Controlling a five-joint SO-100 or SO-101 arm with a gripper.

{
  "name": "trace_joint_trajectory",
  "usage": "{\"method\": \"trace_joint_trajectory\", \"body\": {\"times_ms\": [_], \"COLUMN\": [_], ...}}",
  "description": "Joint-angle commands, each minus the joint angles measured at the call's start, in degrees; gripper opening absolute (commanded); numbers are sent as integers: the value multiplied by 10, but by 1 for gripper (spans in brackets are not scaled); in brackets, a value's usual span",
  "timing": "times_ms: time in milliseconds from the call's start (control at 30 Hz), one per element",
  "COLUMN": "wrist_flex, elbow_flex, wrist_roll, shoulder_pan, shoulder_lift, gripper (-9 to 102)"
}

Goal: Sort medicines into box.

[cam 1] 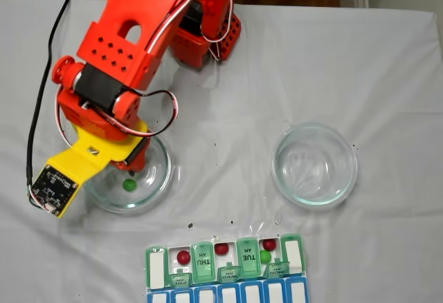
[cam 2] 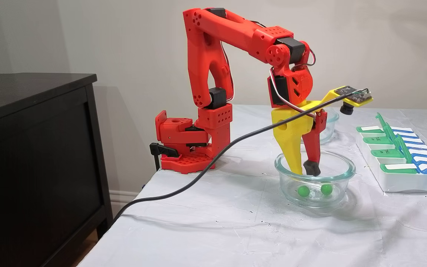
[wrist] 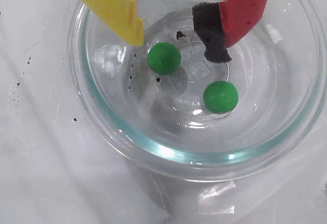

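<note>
green medicines (wrist: 164, 58) | end effector (wrist: 179, 35) parted, empty, just above

Box (cam 1: 225, 268) btm row cut off; arm hides 2nd green ball.

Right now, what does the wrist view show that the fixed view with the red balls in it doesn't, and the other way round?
Wrist view: two green balls in the glass bowl instead of one, and the black foam pad on the red finger of the open end effector. Fixed view: the pill box holding three red balls and one green ball, a second, empty bowl and the red arm. Both: the glass bowl, a green ball inside it, and the white cloth.
</note>
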Motion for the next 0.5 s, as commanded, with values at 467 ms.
{"method": "trace_joint_trajectory", "body": {"times_ms": [467], "wrist_flex": [-1], "elbow_flex": [-86], "wrist_roll": [38], "shoulder_pan": [-20], "shoulder_lift": [-94], "gripper": [19]}}
